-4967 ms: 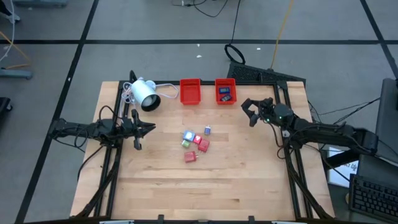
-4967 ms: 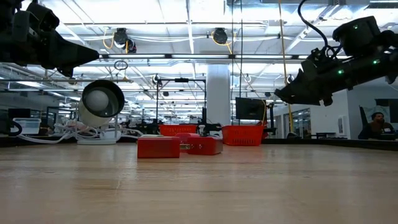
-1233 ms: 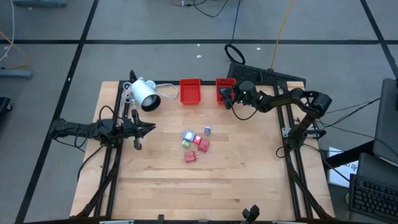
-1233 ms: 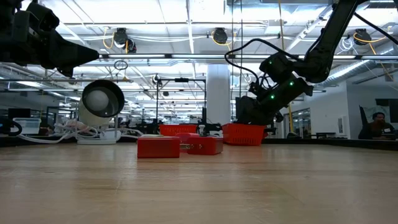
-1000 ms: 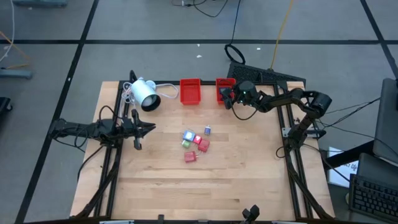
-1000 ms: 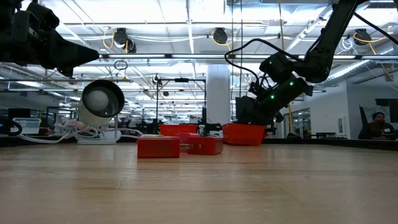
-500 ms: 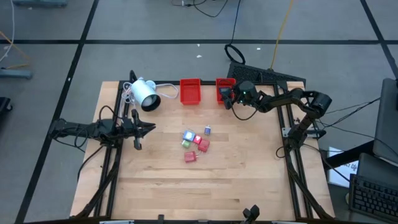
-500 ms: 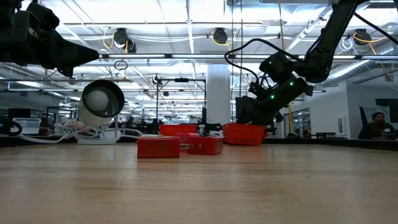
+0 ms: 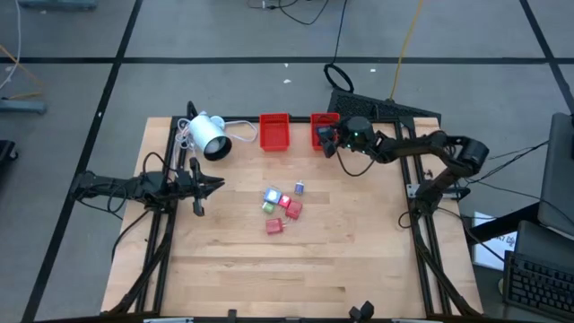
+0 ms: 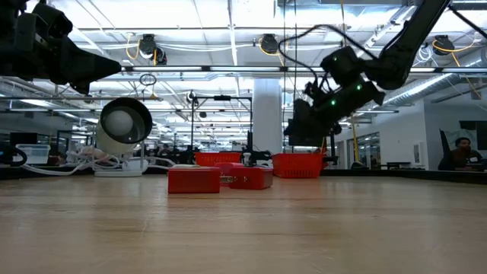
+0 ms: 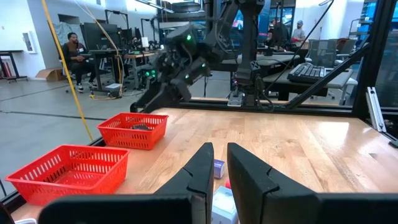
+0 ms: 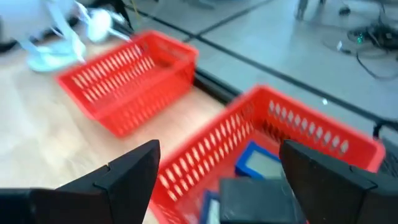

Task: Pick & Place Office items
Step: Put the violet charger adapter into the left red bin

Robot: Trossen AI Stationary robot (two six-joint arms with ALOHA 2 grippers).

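Several small office items (image 9: 281,205) in red, blue, green and pale tones lie clustered at the table's middle; two red ones (image 10: 194,180) show in the low view. Two red trays stand at the far edge: the left one (image 9: 274,131) and the right one (image 9: 316,119). My right gripper (image 9: 326,139) hangs open just above the right tray (image 12: 311,134), in which a blue piece (image 12: 255,158) and a dark piece (image 12: 258,199) lie. Nothing is between its fingers. My left gripper (image 9: 211,186) waits slightly open at the table's left side, level above the wood.
A white lamp-like device (image 9: 208,135) with a coiled cable lies at the far left, beside the left tray. A keyboard (image 9: 377,108) sits beyond the far edge. Black frame rails run along both sides. Bare wood lies near the front edge. People sit in the room behind.
My right gripper has come over and down a little to above the right tray and stays open; its arm's elbow has swung toward the table's right edge. The items and the left arm have kept still.
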